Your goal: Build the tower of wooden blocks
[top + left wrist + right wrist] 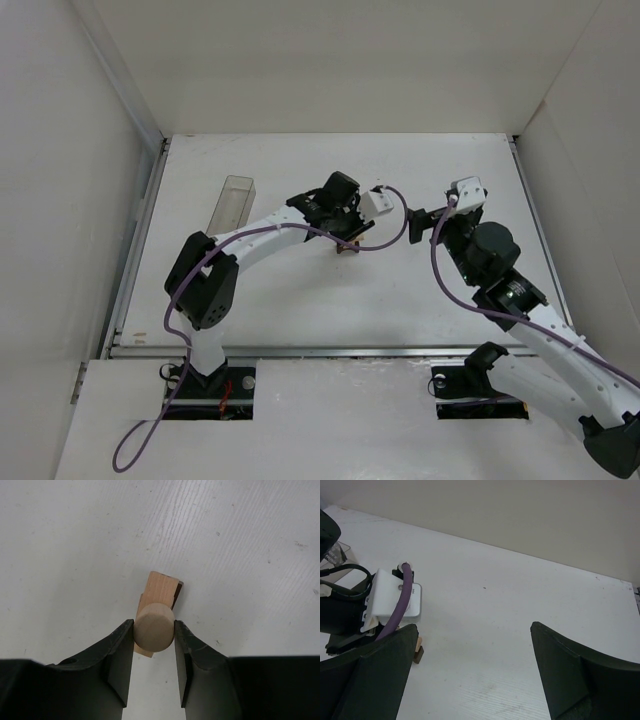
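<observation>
White table (300,290), faintly ribbed & speckled, w/ pale walls on three sides. Clear plastic box (233,203) sits at far left, well apart from small wood block tower (161,587) near ctr, tan over dark brown.

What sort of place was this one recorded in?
Probably a lab robot test cell: a white table boxed in by plain white panels, a left arm and right arm mounted at its near edge, with a clear plastic box and wood block tower on it.
</observation>
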Robot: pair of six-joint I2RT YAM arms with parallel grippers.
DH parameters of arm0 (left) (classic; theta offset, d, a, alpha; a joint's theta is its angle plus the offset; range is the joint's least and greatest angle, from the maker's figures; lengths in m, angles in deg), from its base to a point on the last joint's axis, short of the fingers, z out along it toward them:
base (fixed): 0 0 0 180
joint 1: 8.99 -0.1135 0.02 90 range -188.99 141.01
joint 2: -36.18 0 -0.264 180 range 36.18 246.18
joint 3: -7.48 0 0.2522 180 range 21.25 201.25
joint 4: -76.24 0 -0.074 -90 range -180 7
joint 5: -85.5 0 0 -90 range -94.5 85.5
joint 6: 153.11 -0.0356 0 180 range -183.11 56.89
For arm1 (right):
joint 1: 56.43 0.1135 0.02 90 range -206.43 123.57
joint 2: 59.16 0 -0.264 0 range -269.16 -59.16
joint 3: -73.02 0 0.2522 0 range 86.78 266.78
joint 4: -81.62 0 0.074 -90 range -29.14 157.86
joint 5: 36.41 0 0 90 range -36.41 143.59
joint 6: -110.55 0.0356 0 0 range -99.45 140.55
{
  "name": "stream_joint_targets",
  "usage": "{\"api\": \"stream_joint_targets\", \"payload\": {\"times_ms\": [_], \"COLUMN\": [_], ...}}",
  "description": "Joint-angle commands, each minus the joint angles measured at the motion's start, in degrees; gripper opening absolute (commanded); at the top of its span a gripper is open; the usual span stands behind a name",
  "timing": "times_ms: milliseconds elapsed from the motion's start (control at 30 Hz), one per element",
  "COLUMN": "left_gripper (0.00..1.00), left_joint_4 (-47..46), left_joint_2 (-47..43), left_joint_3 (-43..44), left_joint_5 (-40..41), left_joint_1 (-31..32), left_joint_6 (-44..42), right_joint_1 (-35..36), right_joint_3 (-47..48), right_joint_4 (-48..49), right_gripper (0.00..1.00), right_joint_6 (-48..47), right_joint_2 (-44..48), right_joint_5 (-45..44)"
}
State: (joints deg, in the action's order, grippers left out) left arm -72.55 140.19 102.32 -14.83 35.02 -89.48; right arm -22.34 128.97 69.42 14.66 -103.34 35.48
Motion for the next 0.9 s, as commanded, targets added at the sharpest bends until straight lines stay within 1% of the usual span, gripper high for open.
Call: {"api": "stream_joint_targets", "payload": {"times_ms": [0, 867], "left_gripper": [0.0, 0.0], "left_joint_4": [-1.5, -1.5], "left_joint_2": [-0.3, 0.8], "left_joint_3": [-0.2, 1.9], "left_joint_5": [-0.7, -1.3], "left_joint_1": [-0.5, -1.0], "left_joint_6": [1.0, 1.0], "right_joint_1": [-0.5, -0.5], "right_joint_3": [0.0, -0.5], "right_joint_4": [1.2, 0.6], "right_gripper": [1.0, 1.0], "right_joint_6": [0.8, 0.8], "right_joint_2": [1.0, 1.6], "right_joint_5": [0.4, 0.9]}}
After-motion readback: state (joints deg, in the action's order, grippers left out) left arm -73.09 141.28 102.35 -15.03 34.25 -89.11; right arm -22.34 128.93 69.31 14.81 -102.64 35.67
